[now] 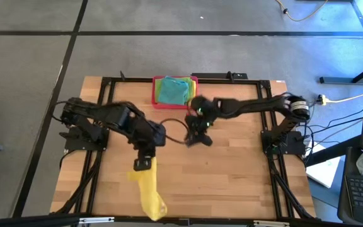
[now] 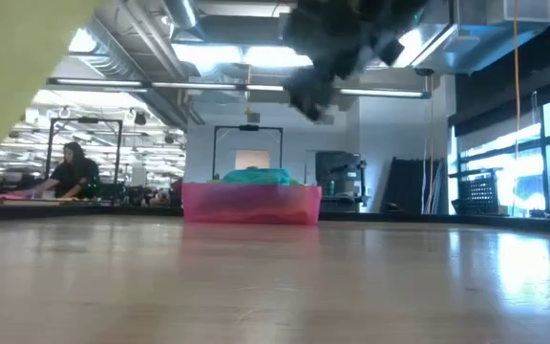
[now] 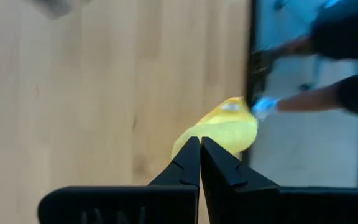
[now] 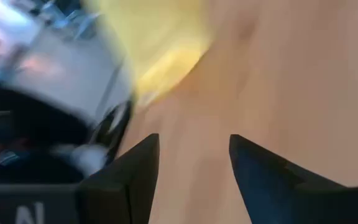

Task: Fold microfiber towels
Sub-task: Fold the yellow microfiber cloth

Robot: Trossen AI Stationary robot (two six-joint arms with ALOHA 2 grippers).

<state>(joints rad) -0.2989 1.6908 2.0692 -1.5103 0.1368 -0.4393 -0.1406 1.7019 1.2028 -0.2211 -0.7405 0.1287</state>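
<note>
A yellow microfiber towel (image 1: pixel 149 189) stretches from my left gripper (image 1: pixel 144 165) toward the table's near edge. In the left wrist view it shows just past the shut fingers (image 3: pixel 199 144). It fills the upper left corner of the low view (image 2: pixel 8 76). My right gripper (image 1: pixel 198 139) hangs open over the middle of the table, nothing between its fingers (image 4: pixel 194 155). A teal towel (image 1: pixel 172 92) lies on top of other towels in the pink tray (image 1: pixel 155 94) at the far edge. My left gripper pinches the yellow towel's upper end (image 3: pixel 211 132) between its two shut fingers, which slant steeply down from above. The towel hangs below them as a narrow gathered strip. Its bunched lower end (image 1: pixel 155 207) is at the table's near edge.
The pink tray (image 2: pixel 251 205) stands at the far middle of the wooden table. Black frame rails (image 1: pixel 96 157) run along the table's left and right sides. Bare wood lies between the two arms and the near right corner. A person (image 2: pixel 70 172) works far off in the room behind.
</note>
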